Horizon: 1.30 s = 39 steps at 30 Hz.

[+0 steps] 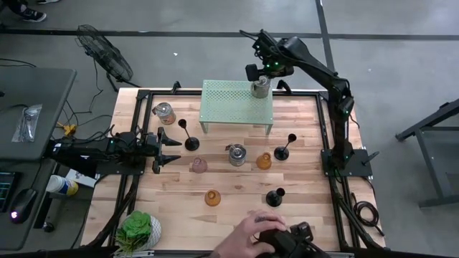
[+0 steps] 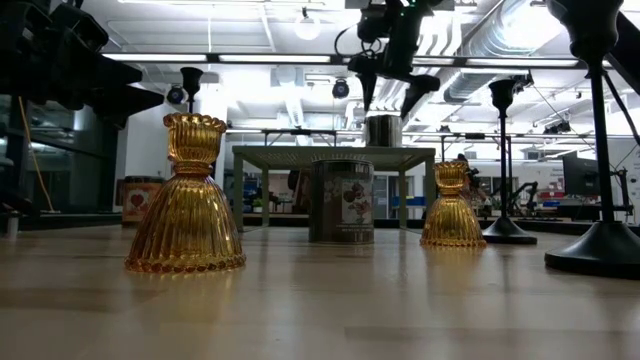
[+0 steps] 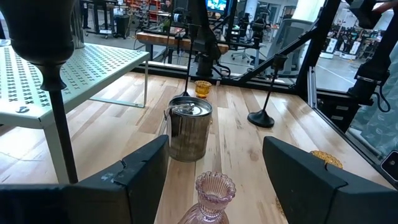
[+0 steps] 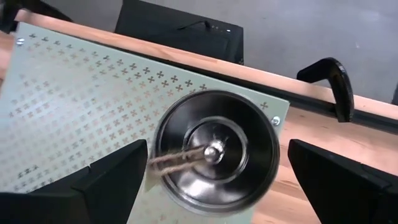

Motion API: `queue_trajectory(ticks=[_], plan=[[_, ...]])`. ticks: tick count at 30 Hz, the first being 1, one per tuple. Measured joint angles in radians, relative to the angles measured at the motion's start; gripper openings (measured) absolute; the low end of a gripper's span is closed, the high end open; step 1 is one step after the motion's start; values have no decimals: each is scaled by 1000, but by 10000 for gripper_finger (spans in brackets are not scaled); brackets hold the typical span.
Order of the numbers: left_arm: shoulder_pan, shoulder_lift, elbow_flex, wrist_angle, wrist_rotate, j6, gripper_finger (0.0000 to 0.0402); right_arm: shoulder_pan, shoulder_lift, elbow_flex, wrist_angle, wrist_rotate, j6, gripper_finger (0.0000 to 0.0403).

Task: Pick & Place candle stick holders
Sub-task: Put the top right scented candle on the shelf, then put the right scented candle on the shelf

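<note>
Three black holders stand on round bases in the high view: one (image 1: 191, 141) by my left gripper, one (image 1: 282, 152) at the right, one (image 1: 275, 197) nearer the front. Two amber holders (image 1: 264, 160) (image 1: 212, 198) and the pink holder (image 1: 199, 165) stand mid-table. My left gripper (image 1: 174, 150) is open and level, and the pink holder (image 3: 212, 194) stands just ahead of its fingertips, untouched. My right gripper (image 1: 264, 72) is open and points down above a silver tin (image 4: 214, 152) on the green perforated shelf (image 1: 229, 104). It does not touch the tin.
A second silver tin (image 1: 237, 155) stands mid-table between the pink and amber holders. A labelled can (image 1: 165, 112) stands left of the shelf. A person's hand (image 1: 251, 231) with a dark device is at the near edge. A green plant (image 1: 138, 231) sits at the near left corner.
</note>
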Motion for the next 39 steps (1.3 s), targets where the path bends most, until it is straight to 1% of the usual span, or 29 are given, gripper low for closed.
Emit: queue_trajectory(ticks=[8,14,16,20,27,33,36,39], plan=[[0,0,0,0,0,0,255,38,-64,0,-28,-1,-10,381],[0,0,0,0,0,0,255,84,-128,0,-97,-2,-98,381],[0,0,0,0,0,0,255,103,-149,0,-118,-3,-148,381],[0,0,0,0,0,0,255,149,-180,0,-144,3,-301,381],[0,0,0,0,0,0,255,253,-212,0,-179,-2,-540,381],[0,0,0,0,0,0,255,347,-212,0,-190,-74,-709,381],[0,0,0,0,0,0,255,402,-213,-9,-184,-78,-811,381],[0,0,0,0,0,0,255,456,-212,-22,-176,-82,-869,381]])
